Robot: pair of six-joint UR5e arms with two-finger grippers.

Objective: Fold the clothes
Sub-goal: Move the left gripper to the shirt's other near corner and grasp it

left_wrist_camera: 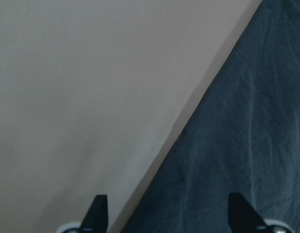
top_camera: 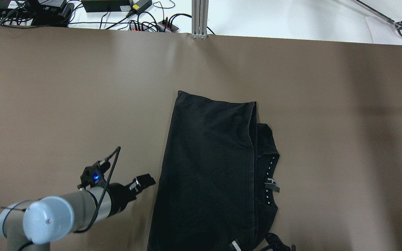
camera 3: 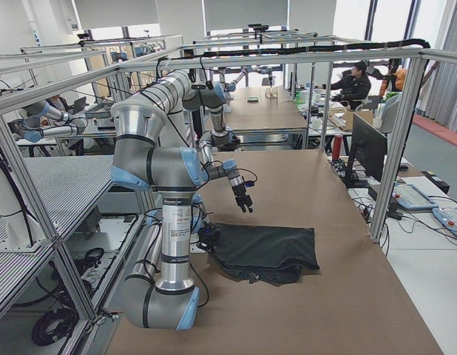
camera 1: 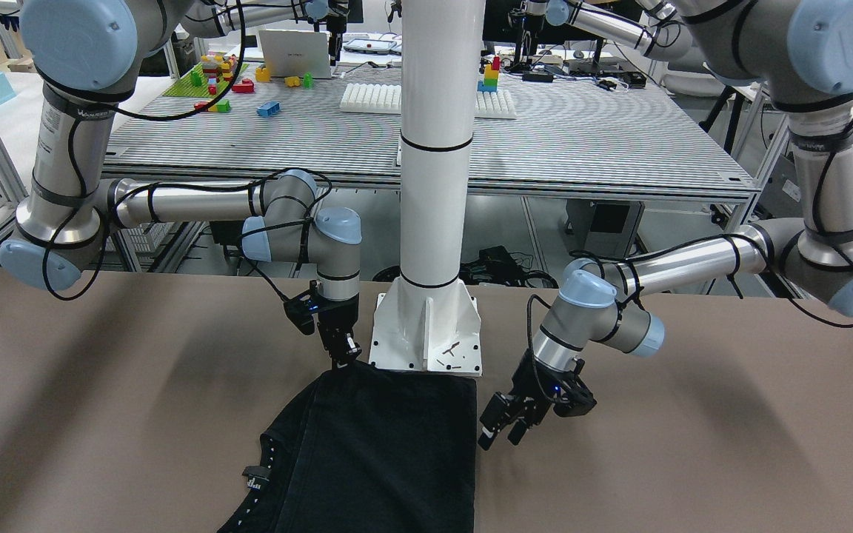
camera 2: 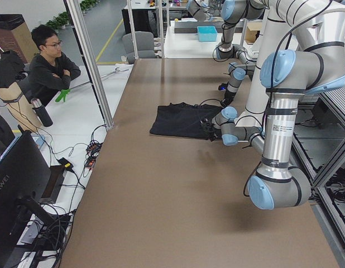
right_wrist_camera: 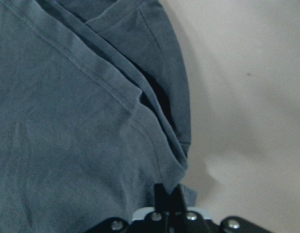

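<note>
A black shirt (top_camera: pixel 208 164) lies folded lengthwise on the brown table (top_camera: pixel 65 97), its collar (top_camera: pixel 272 184) on its right side. My left gripper (top_camera: pixel 145 181) is open just above the table beside the shirt's left edge. In the left wrist view its fingertips (left_wrist_camera: pixel 96 208) stand wide apart over that edge of the shirt (left_wrist_camera: pixel 247 145), holding nothing. My right gripper (camera 1: pixel 343 359) is at the shirt's (camera 1: pixel 389 451) corner nearest the robot. In the right wrist view its fingers (right_wrist_camera: pixel 168 194) are shut on the hem of the shirt (right_wrist_camera: pixel 67 121).
The white pillar base (camera 1: pixel 426 333) stands on the table just behind the shirt, between the two arms. A person (camera 2: pixel 49 67) sits beyond the table's far edge. Cables and power strips (top_camera: pixel 145 21) lie past that edge.
</note>
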